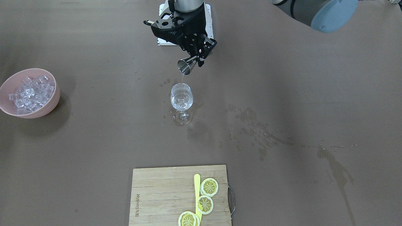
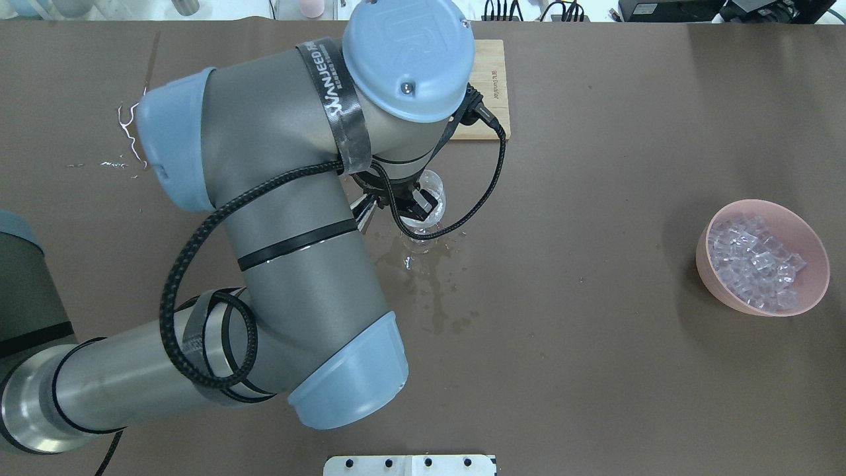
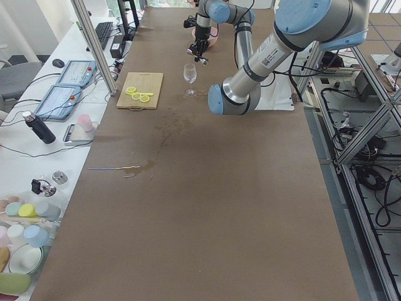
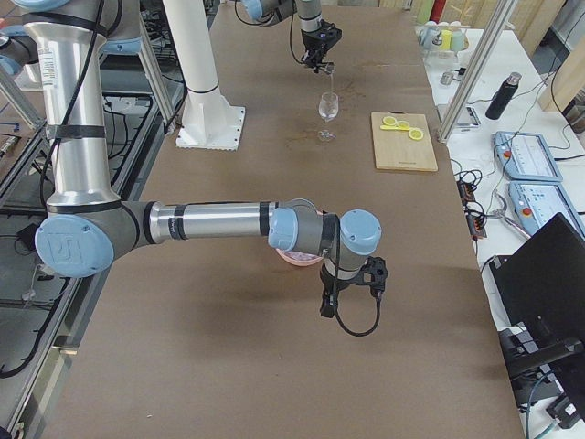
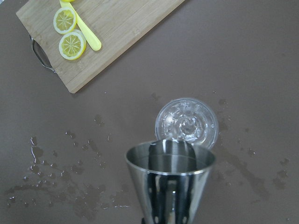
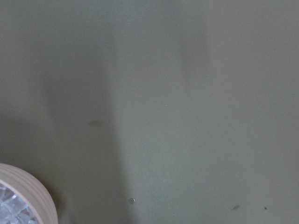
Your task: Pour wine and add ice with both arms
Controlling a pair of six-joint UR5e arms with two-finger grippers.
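My left gripper (image 1: 198, 58) is shut on a steel jigger (image 1: 187, 66), tilted mouth-down over a stemmed wine glass (image 1: 181, 100). A thin clear stream of wine (image 1: 181, 78) falls from the jigger's lip into the glass. In the left wrist view the jigger (image 5: 170, 179) is just in front of the glass (image 5: 187, 123). The ice (image 1: 31, 94) fills a pink bowl (image 1: 47, 108) far to one side, apart from the glass. My right gripper (image 4: 327, 291) shows in the exterior right view, beside the bowl (image 4: 297, 259). I cannot tell whether it is open.
A wooden cutting board (image 1: 163, 194) with lemon slices (image 1: 209, 187) and a yellow stick (image 1: 197, 188) lies on the operators' side. Wet spills (image 1: 251, 125) spread over the brown table around and beside the glass. The left arm's gripper hangs over the glass.
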